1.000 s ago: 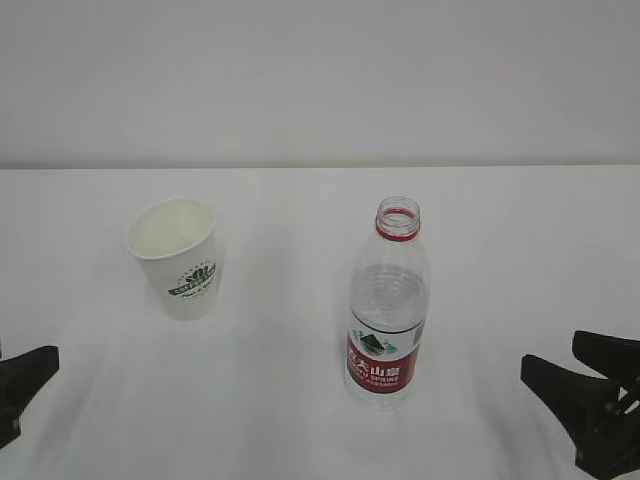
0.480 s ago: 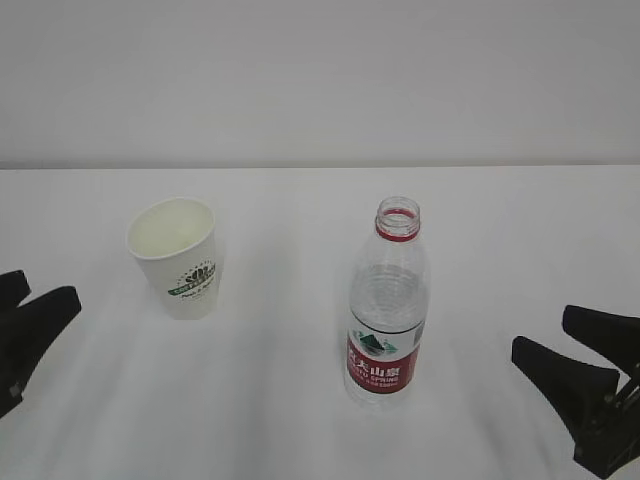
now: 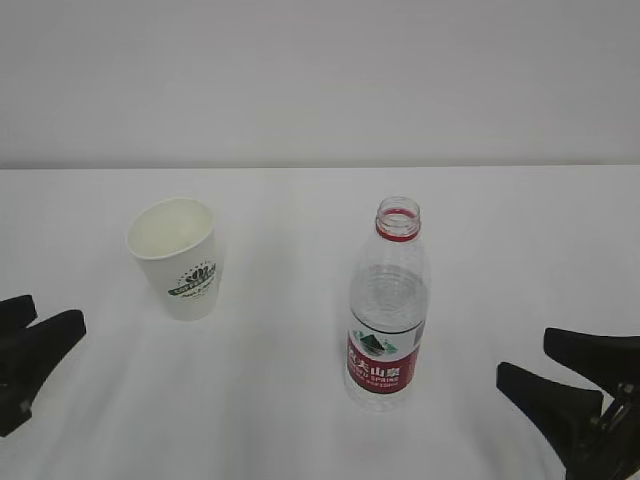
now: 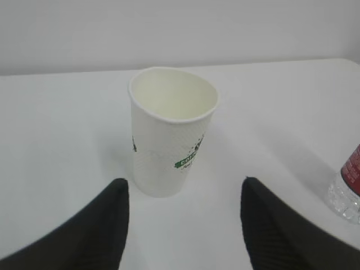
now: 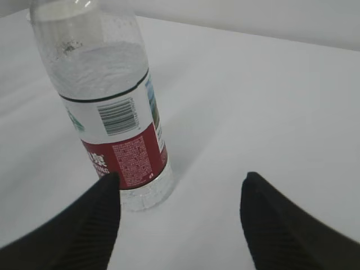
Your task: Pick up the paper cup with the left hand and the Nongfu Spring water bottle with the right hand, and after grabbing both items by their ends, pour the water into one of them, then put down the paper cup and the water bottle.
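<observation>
Count on the table [image 3: 300, 420]: 1 cup [image 3: 180, 257], 1 bottle [image 3: 388, 305], cap off. That's 2 objects total, nothing else on the surface. My side: 2 grippers in view, left [image 3: 30, 345] and right [image 3: 570, 385], 2 fingers each, so 4 fingers. Left wrist view shows 1 cup [image 4: 169, 132] plus an edge of the same bottle [image 4: 350, 185]. Right wrist view shows that 1 bottle [image 5: 112, 112] only. 1 label on the bottle, 1 logo on the cup.
</observation>
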Tool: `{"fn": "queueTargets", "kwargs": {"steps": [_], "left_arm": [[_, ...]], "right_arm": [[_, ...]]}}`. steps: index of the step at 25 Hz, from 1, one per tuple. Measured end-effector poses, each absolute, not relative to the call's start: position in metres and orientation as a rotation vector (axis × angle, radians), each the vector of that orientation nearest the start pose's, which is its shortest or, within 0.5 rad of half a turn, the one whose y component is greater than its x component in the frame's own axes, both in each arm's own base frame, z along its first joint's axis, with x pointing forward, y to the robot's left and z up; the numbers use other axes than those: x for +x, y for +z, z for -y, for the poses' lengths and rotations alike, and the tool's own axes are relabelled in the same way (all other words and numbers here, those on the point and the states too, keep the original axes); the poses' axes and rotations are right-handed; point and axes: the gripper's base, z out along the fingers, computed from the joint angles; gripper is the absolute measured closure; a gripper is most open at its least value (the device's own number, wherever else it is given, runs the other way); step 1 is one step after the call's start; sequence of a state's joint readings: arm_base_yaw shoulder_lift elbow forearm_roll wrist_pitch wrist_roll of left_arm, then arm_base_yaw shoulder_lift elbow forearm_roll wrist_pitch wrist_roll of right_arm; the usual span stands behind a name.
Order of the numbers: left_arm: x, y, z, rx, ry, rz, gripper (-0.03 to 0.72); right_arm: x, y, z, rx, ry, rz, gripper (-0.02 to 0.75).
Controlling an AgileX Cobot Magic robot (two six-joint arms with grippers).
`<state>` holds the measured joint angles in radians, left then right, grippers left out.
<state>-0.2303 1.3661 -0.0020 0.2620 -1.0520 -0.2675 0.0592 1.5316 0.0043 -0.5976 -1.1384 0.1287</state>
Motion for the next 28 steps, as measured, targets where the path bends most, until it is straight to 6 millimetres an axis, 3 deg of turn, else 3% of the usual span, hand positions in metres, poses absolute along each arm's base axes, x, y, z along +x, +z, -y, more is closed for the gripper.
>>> {"fn": "queueTargets", "kwargs": {"steps": [7, 18, 21, 24, 28], "left_arm": [[0.154, 0.154, 0.057, 0.26, -0.461, -1.758, 0.244], [0.156, 0.129, 0.059, 0.41, -0.367, -1.877, 0.239], [0.155, 0.128, 0.061, 0.446, -0.38, -1.876, 0.176], [0.153, 0.127, 0.064, 0.493, -0.404, -1.869, 0.068], [0.153, 0.127, 0.065, 0.507, -0.411, -1.867, 0.022]], "right_arm": [[0.15, 0.127, -0.055, -0.677, 0.365, -1.817, 0.234], [0.149, 0.127, -0.056, -0.784, 0.306, -1.765, 0.234], [0.148, 0.127, -0.058, -0.803, 0.327, -1.76, 0.228], [0.146, 0.127, -0.06, -0.806, 0.365, -1.764, 0.178], [0.146, 0.128, -0.061, -0.778, 0.406, -1.777, 0.114]]}}
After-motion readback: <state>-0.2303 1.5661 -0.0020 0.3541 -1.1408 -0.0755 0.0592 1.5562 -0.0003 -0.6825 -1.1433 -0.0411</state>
